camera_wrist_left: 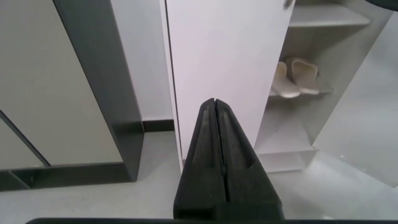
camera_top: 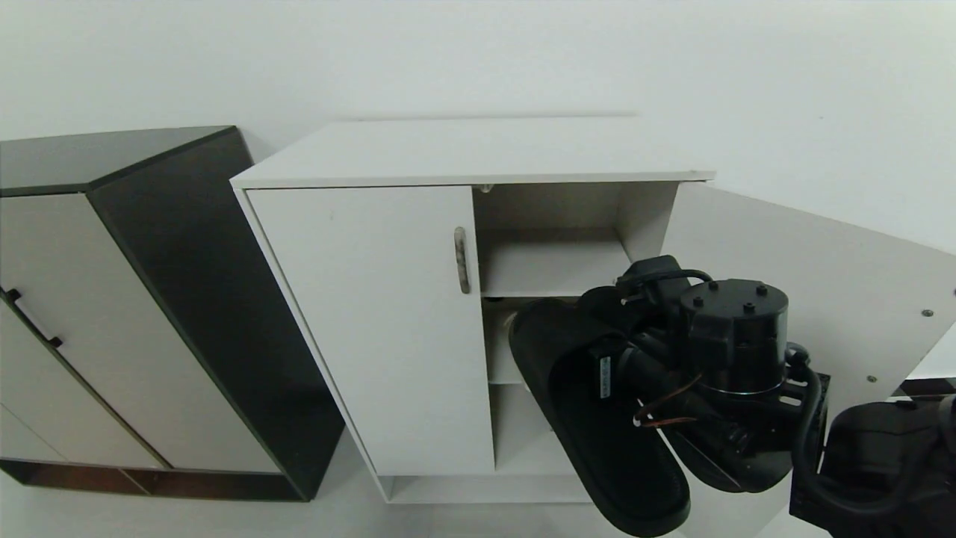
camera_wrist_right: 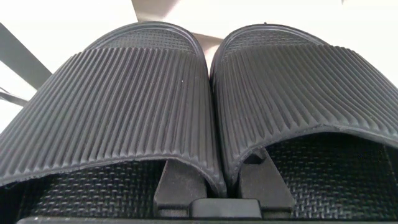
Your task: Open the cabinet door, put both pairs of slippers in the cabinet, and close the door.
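**Black pair may snag at the cabinet mouth**

Head view: the black slippers (camera_top: 597,418) are held by the right jaws just before the cabinet (camera_top: 470,149), whose right door (camera_top: 806,276) is swung open. Their toes could be caught on the shut left door (camera_top: 373,321).

Left wrist view: the left jaws are pressed together, empty. Pale slippers (camera_wrist_left: 297,78) lie on a shelf (camera_wrist_left: 323,91) and could be shoved.

Right wrist view: the right jaws are clamped on the pair's two inner walls, so one slipper could be twisted loose.
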